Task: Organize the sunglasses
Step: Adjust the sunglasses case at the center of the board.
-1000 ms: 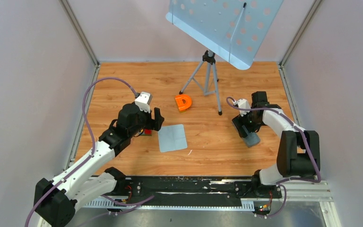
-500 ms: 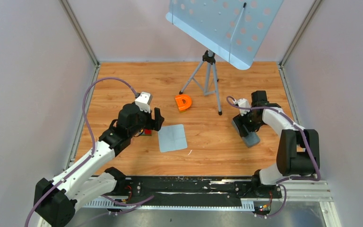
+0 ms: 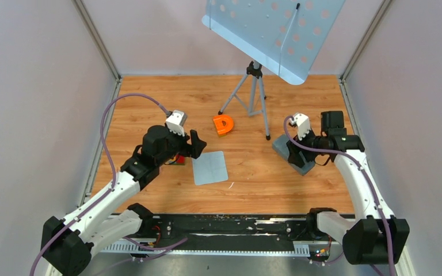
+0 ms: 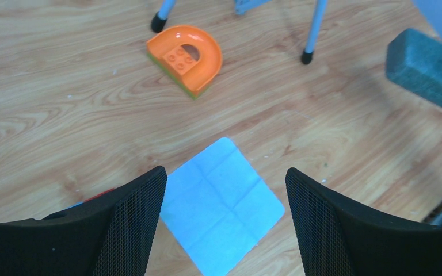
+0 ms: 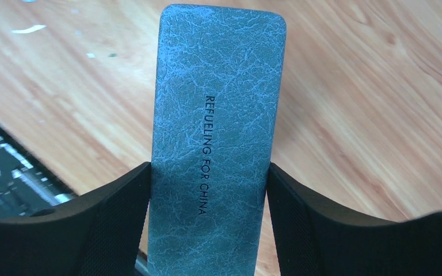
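The sunglasses cannot be made out in any view, so neither their look nor their place can be told. Only the right wrist view shows the lettering REFUELING FOR CHINA on the shut grey case [image 5: 218, 86], which the right gripper [image 5: 209, 169] clamps. The left gripper [image 4: 225, 175] hangs open over the blue cloth [image 4: 221, 213]; bare table [image 3: 253, 172] lies between cloth and case

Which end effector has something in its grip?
The right end effector: it clamps the grey case from both sides. The left end effector is open and empty, near the blue cloth.
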### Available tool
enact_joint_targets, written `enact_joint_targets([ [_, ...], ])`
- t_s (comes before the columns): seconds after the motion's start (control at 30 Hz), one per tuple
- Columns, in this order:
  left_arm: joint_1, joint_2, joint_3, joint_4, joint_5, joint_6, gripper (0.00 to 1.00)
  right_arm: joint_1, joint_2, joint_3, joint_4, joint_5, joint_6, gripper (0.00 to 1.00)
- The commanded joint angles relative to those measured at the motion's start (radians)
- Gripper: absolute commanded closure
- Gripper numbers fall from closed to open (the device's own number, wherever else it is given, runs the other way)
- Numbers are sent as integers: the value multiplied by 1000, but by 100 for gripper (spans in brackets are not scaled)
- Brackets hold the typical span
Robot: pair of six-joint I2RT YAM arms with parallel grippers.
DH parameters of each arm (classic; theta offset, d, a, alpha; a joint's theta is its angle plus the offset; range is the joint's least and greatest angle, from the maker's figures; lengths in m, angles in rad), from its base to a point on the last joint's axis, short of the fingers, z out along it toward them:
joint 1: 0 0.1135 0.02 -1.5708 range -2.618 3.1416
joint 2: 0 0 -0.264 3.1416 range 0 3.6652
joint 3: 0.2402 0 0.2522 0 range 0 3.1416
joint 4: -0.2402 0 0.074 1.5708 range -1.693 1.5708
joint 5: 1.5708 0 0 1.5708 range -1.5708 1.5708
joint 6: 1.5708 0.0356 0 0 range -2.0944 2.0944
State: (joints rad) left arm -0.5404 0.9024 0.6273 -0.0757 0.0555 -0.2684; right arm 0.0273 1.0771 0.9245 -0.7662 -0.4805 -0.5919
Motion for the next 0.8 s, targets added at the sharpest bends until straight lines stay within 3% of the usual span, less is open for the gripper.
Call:
enact_joint_targets([
  [0.0, -11, -2, 22, 71, 109, -87, 20, 12, -26, 40, -116, -231, -31, 100],
  [0.07, -18, -8, 21, 124, 103, -114, 20, 19, -28, 37, -120, -286, -20, 100],
  [0.27, -21, -20, 35, 85, 71, -120, 20, 125, 25, -79, 12, -96, -137, 100],
  [0.4, -21, -48, 68, -29, 74, -76, 20, 206, 99, -124, 55, -14, -176, 100],
  [0.53, -21, -69, 71, -103, 60, -25, 20, 264, 160, -149, 116, 47, -159, 100],
  [0.77, -21, -100, 23, -96, 39, 7, 20, 289, 241, -156, 181, 106, -126, 100],
])
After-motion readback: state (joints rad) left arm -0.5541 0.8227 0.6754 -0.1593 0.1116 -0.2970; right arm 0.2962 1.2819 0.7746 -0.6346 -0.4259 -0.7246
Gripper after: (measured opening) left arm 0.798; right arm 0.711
